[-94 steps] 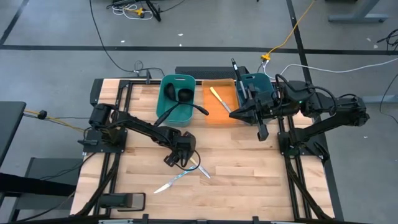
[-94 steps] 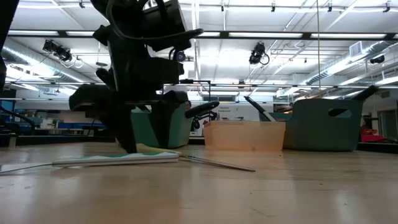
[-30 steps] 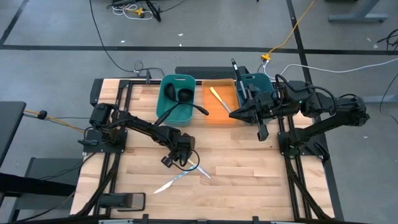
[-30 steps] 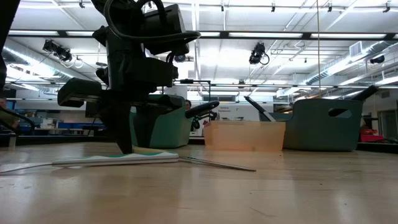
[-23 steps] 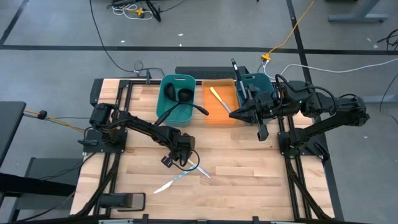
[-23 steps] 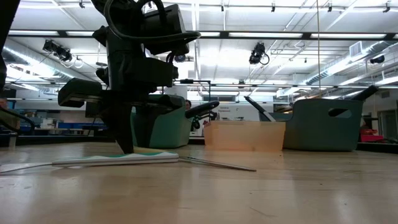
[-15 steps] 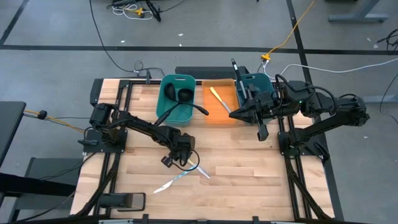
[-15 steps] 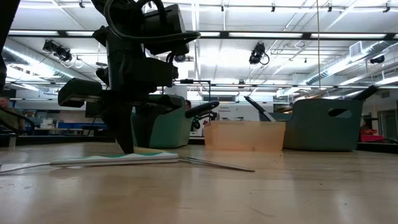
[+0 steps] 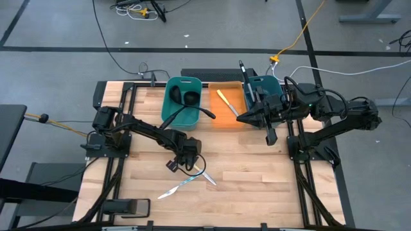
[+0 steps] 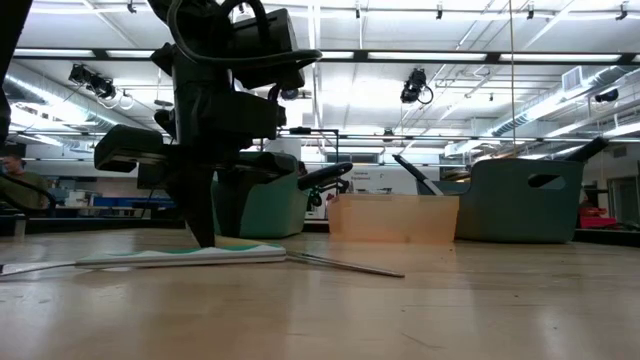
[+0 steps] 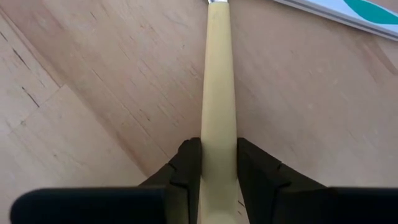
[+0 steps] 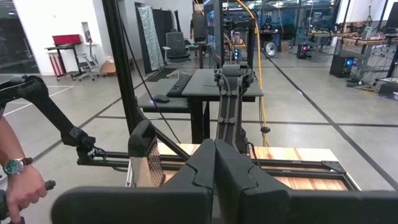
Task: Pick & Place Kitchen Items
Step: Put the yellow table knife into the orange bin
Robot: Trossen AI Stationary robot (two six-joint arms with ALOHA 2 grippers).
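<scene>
Wooden table [image 9: 257, 167], left gripper [image 11: 219, 163] around pale-yellow knife handle [image 11: 218, 93], blade cut off.

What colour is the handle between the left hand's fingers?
Pale yellow handle, clearest in the left wrist view.

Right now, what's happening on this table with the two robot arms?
The left gripper is down at the wooden table, its fingers closed around the pale yellow handle of a knife lying flat beside a light-blue-handled knife. The right gripper waits shut above the table, near the orange tray, which holds another yellow-handled knife. Black ladles sit in the left teal bin.
</scene>
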